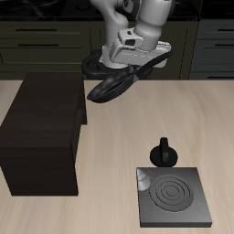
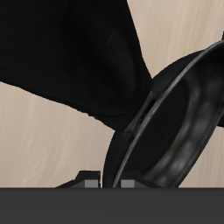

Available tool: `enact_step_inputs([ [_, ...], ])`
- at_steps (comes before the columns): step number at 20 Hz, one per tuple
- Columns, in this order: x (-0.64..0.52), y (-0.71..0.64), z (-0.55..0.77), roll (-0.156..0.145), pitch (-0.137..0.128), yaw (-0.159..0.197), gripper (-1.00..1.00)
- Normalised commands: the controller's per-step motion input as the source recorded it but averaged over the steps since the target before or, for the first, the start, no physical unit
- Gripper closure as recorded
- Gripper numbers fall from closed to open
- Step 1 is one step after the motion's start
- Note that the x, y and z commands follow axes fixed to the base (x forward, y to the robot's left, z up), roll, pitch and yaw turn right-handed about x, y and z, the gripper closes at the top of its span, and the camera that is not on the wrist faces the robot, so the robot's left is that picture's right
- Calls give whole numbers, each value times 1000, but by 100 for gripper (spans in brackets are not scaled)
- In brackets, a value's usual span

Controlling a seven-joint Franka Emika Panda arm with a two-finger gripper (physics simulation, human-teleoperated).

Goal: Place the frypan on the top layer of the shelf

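The frypan [image 1: 111,85] is a round black pan, held tilted in the air above the table, just beside the shelf's back corner and a little above its top. My gripper [image 1: 137,62] is shut on the pan's rim. The shelf [image 1: 44,119] is a large dark boxy cabinet with a flat top, standing on the table. In the wrist view the pan's rim and glossy inside [image 2: 179,122] fill one side, with the shelf's dark top [image 2: 70,52] beyond it. My gripper's fingertips [image 2: 90,181] barely show at the frame's edge.
A flat dark square stove plate [image 1: 172,196] with concentric rings lies near the table's front edge. A small black knob [image 1: 164,153] stands just behind it. Dark kitchen cabinets [image 1: 37,46] run along the back.
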Motion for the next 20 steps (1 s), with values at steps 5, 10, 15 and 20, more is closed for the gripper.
enact_step_inputs([
  [5, 243, 48, 116, -21, -18, -3, 100],
  [10, 289, 11, 84, -25, 0, -7, 100],
  [15, 240, -18, 113, -34, -22, -15, 100],
  [20, 199, 38, 98, -10, -26, -2, 100],
])
